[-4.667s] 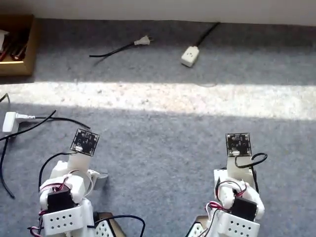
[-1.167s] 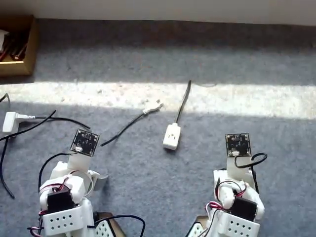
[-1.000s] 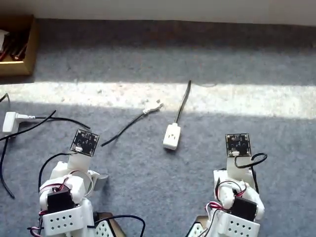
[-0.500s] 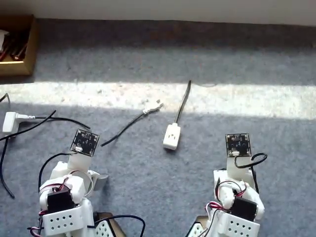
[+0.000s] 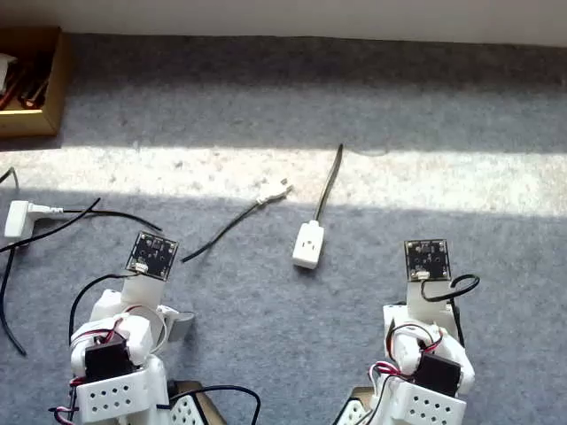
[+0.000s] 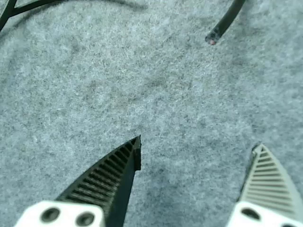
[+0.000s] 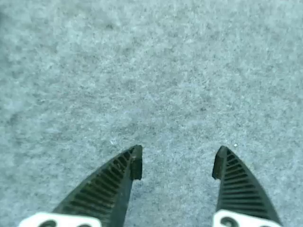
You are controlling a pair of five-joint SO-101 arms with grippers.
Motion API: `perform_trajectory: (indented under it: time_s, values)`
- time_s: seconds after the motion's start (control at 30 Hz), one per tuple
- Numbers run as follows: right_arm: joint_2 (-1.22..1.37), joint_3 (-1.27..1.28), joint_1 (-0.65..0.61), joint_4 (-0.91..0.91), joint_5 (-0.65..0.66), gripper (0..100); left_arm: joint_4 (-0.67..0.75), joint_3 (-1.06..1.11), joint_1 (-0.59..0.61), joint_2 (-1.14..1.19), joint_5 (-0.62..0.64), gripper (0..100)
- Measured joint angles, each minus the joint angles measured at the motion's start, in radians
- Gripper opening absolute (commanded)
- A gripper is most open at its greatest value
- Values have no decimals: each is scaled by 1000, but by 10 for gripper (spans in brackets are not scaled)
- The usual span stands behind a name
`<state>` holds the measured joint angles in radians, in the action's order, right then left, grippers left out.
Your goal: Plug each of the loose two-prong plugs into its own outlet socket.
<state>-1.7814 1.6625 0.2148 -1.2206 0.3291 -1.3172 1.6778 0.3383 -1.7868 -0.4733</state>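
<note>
A small white two-prong plug (image 5: 276, 189) is seen lying loose on its side just above the centre of the high view, its prongs pointed toward 2 o'clock. Its thin black cord (image 5: 221, 227) is trailed toward 7 o'clock. The outlet socket (image 5: 307, 245), a blocky white plastic piece with two slots facing up, is set near the plug at its 5 o'clock, apart from it, and its thicker black lead (image 5: 330, 181) is run toward 12 o'clock. The loose plug is not plugged in yet. The pair appears to have been laid between the two arms so that either can reach it.

The left gripper (image 6: 199, 144) is held low over the carpet (image 5: 266, 336) at 7 o'clock, its ribbed, pointed fingers spread wide and holding nothing; the cut cord end (image 6: 222, 26) lies ahead of it. The right gripper (image 7: 179, 151), at 5 o'clock, is likewise spread and empty over bare felt.

The carpet is grey and fuzzy, crossed by a sunlit band. A white adapter (image 5: 16, 218) lies at 9 o'clock, and a wooden box (image 5: 40, 97) at 10 o'clock.
</note>
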Motion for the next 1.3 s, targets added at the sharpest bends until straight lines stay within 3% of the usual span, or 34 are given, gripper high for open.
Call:
perform_trajectory:
  time_s: [1.03,1.3]
  values:
    - [0,0,-2,-2,0,252,0,0,0,0,0,357]
    - [0,0,124,-3,5,252,-3,0,0,-2,0,357]
